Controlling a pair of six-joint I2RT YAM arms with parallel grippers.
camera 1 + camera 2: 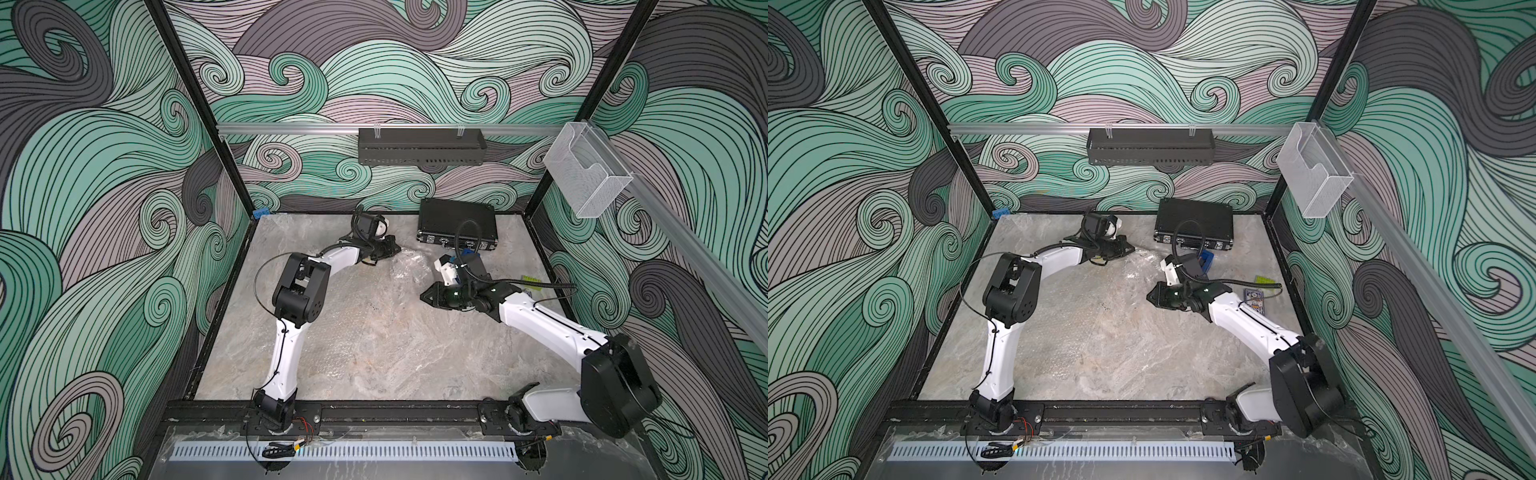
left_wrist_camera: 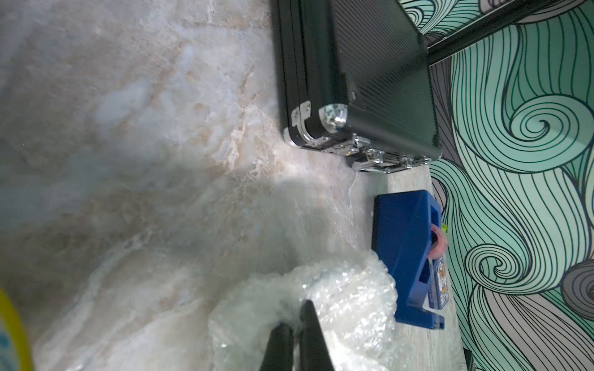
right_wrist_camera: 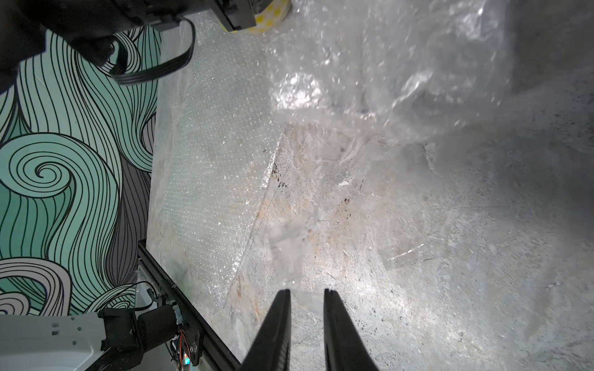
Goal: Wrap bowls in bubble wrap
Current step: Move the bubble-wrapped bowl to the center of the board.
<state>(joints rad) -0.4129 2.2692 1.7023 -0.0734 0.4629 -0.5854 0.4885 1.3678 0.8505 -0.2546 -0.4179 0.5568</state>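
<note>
A grey marbled tabletop (image 1: 478, 365) sits between walls (image 1: 83, 208) printed with teal and grey swirls. A closed black case (image 1: 457, 222) with silver latches lies at the back, a blue plastic block (image 2: 405, 250) near it. By the right edge lie a patterned card (image 1: 1253, 300) and a yellow-green slip (image 1: 1262, 279). A black perforated tray (image 1: 422, 145) hangs on the back rail, a white mesh bin (image 1: 586, 170) on the right rail.

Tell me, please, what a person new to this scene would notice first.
The teal and grey swirl walls around the table dominate. On the marbled top, two white-and-black arms reach toward the far side, the left gripper and right gripper flanking crumpled bubble wrap. A black case lies at the table's far edge.
</note>
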